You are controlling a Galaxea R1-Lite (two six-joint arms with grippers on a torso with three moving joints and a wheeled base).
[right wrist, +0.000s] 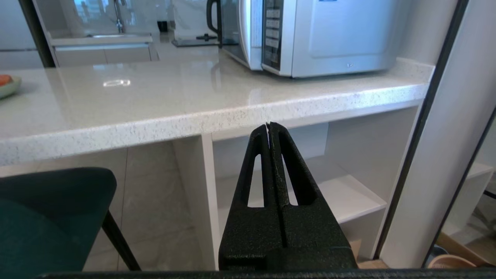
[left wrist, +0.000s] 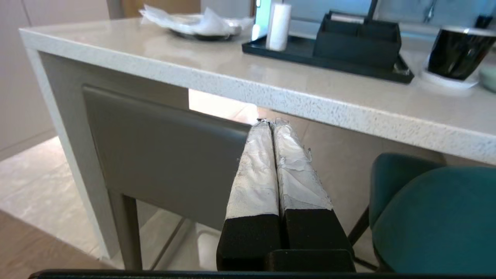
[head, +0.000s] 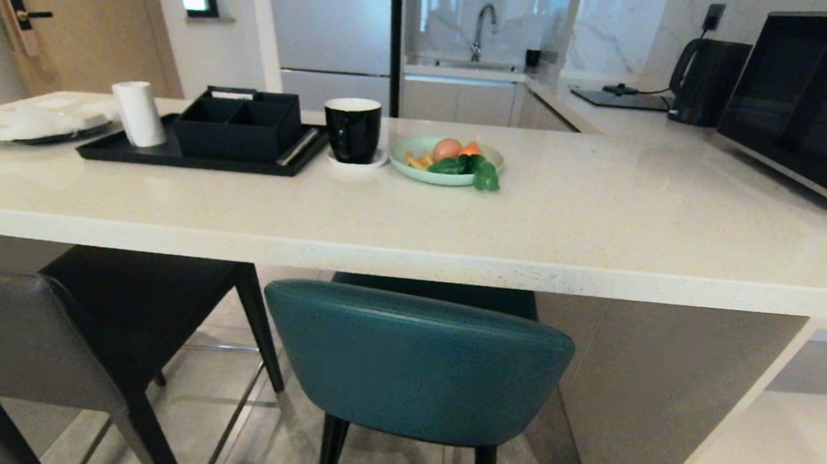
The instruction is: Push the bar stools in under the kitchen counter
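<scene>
I am seeing the teal leather stool (head: 414, 365) and boxy dark-grey stool (head: 21, 338) sitting under the white speckled counter (head: 459, 221); the left gripper (left wrist: 272, 123) and right gripper (right wrist: 270, 126) are both pressed together, holding nothing.

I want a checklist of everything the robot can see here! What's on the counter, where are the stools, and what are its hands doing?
Surface: kitchen counter, white speckled top, bare along its front edge.
Job's things: teal stool with its seat under the counter edge and its back just outside; dark-grey stool to its left, seat partly under the counter.
Clutter: black tray with a box and white roll, black mug, green plate of food, microwave, kettle.
Grippers: left gripper shut, empty, near the dark-grey stool's back; right gripper shut, empty, facing the open shelves.
Cables: one black cord by the kettle.
Surroundings: sink, door, tiled floor.
</scene>
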